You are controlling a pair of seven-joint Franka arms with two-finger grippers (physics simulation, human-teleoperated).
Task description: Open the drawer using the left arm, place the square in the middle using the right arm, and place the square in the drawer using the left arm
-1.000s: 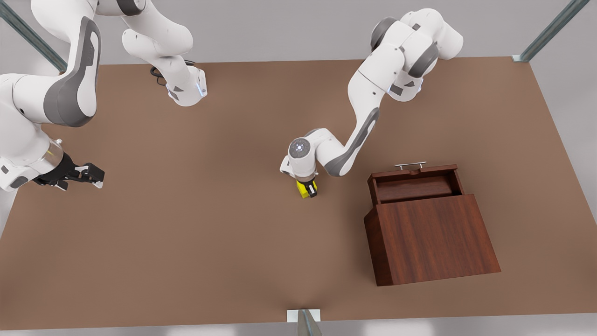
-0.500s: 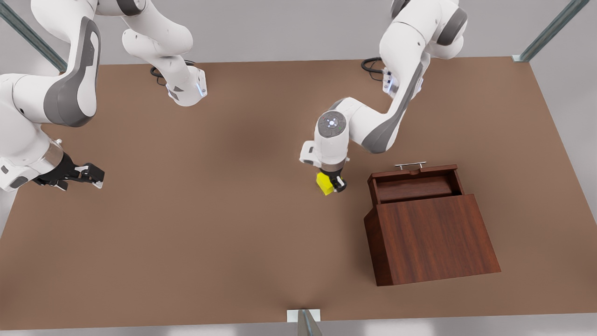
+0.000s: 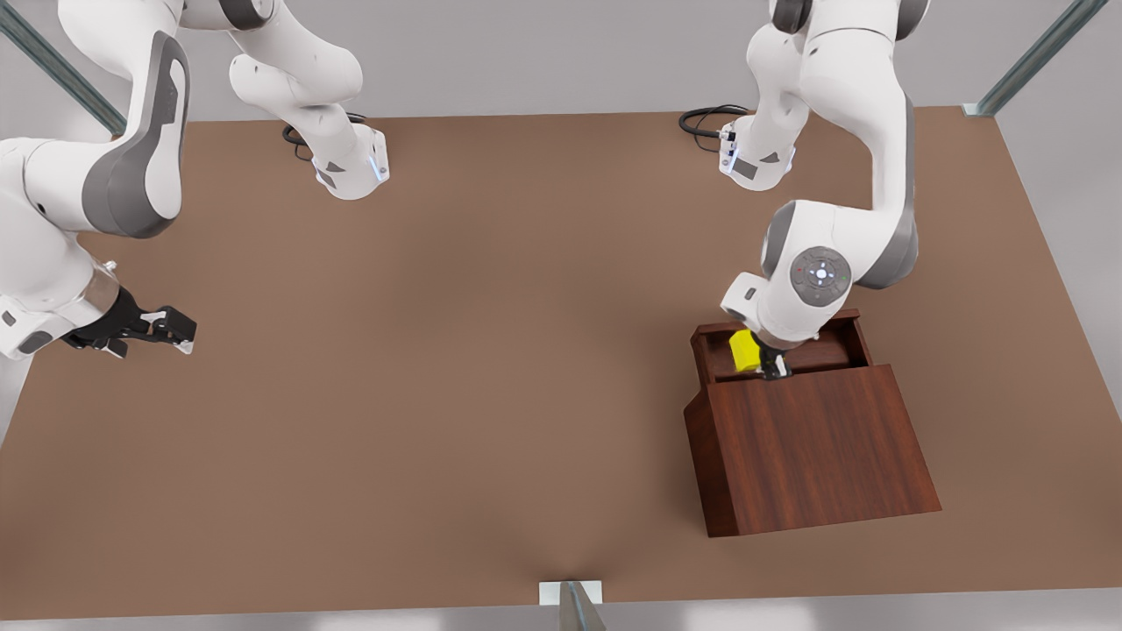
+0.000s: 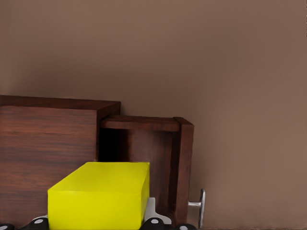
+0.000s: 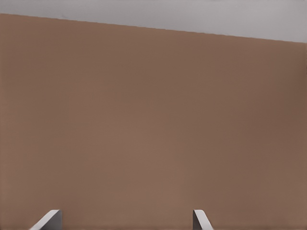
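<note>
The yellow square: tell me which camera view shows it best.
The left wrist view: the yellow square fills the foreground, held by the left gripper before the open drawer. The front view shows it small, part hidden by the arm. The right wrist view shows only table.

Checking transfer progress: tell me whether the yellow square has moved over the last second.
Yes. The left hand carried the square toward the front view's right, from the bare table to above the open drawer.

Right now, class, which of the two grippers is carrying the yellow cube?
The left gripper, on the front view's right, holds the yellow cube above the open drawer. The right gripper waits open with nothing in it at the front view's left.
</note>
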